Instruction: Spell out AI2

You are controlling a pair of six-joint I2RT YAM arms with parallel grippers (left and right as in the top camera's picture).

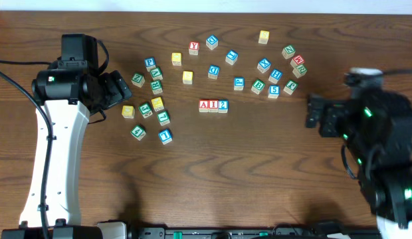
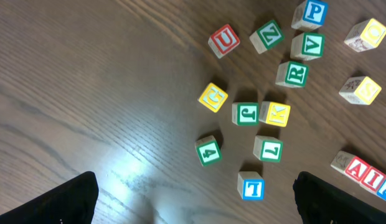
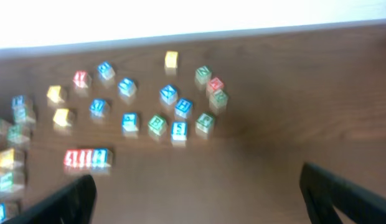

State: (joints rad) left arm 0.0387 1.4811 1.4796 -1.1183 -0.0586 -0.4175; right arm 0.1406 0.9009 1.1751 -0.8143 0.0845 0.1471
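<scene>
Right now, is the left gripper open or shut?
Open: the left gripper shows its fingers wide apart at the wrist view's lower corners, nothing between them.

A dark wooden table (image 1: 259, 166) carries scattered letter blocks (image 1: 187, 77) and a touching A-I-2 row (image 1: 213, 105).

AI2 row (image 1: 213, 105) amid scattered blocks (image 1: 187, 77)

Dark wood-grain table (image 1: 232, 179) (a soft glare patch), white wall (image 3: 180, 18) behind
</scene>
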